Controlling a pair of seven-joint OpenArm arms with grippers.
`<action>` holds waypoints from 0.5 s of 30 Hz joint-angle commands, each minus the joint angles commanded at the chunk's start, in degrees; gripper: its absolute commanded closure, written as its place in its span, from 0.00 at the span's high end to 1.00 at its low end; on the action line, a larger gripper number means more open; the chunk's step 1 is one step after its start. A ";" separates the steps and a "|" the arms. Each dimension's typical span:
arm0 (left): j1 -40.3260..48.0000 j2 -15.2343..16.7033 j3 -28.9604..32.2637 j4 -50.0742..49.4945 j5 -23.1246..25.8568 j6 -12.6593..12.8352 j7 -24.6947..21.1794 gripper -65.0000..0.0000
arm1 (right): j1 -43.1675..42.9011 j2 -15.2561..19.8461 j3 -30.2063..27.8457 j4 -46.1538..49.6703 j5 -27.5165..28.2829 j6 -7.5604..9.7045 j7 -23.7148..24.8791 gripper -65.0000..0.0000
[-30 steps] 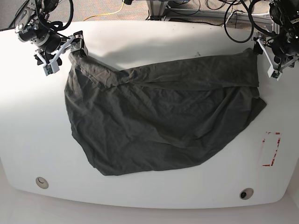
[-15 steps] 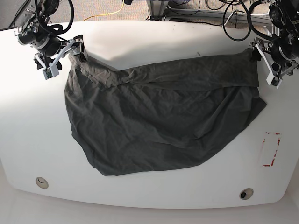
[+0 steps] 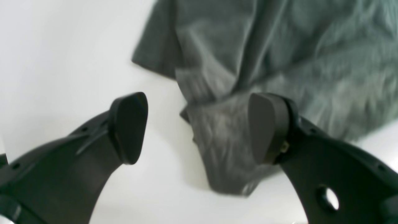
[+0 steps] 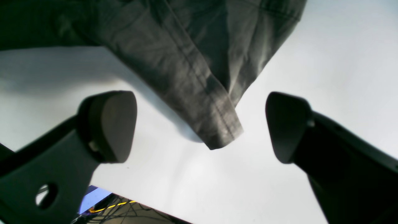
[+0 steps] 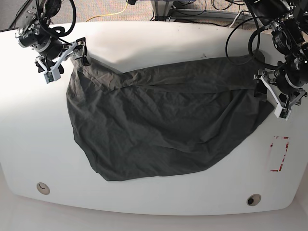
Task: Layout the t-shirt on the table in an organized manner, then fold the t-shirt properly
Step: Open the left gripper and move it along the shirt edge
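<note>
Crosswise — t-shirt (image 5: pixel 159 125) on table (image 5: pixel 96 197), long axis left-right — creased.

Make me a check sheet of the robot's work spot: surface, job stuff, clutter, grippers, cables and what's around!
Surface: large smooth white tabletop with rounded corners, two round holes, red dashed mark
Job's things: dark grey cloth T-shirt, wrinkled, top edge folded over
Clutter: nothing seen
Grippers: left black gripper and right black gripper, jaws open over the T-shirt
Cables: black ones and a yellow one beyond the far edge
Surroundings: greyish floor past the near edge
</note>
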 joint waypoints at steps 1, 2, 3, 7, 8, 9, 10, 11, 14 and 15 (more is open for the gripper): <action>-0.44 0.44 0.97 -0.35 0.70 0.00 -0.09 0.71 | 0.00 -0.44 0.00 0.00 -0.09 0.00 0.00 0.98; -1.05 0.88 1.76 -0.79 1.32 -0.09 -0.09 0.71 | 0.00 -0.79 0.00 0.00 -0.18 0.00 0.00 0.98; -1.41 1.14 2.29 -1.23 1.67 -0.09 -0.09 0.71 | 0.00 -0.88 0.00 0.00 -0.18 0.00 0.00 0.98; -4.40 3.43 5.27 -6.42 3.87 0.00 -1.32 0.71 | 0.00 -1.05 0.00 0.00 -0.09 0.00 0.09 0.98; -4.75 3.60 5.71 -7.21 4.22 0.00 -1.76 0.71 | 0.00 -1.05 0.00 0.00 -0.09 0.00 0.09 0.98; -5.19 3.87 6.33 -8.62 4.92 0.09 -2.55 0.71 | 0.00 -1.05 0.00 0.00 0.00 0.00 0.09 0.98; -5.45 3.87 7.03 -9.85 5.71 0.09 -3.08 0.71 | 0.00 -1.14 0.00 0.00 0.00 0.00 0.09 0.98; -5.54 3.87 7.47 -10.81 6.33 0.09 -3.34 0.71 | 0.00 -1.14 0.00 0.00 0.00 0.00 0.09 0.98; -5.63 3.87 8.35 -12.40 7.03 0.00 -3.52 0.71 | 0.00 -1.14 0.00 0.00 0.00 0.00 0.09 0.98; -5.54 3.87 8.44 -12.40 6.95 -0.18 -3.34 0.71 | 0.09 -1.14 0.00 0.00 0.00 0.00 0.09 0.98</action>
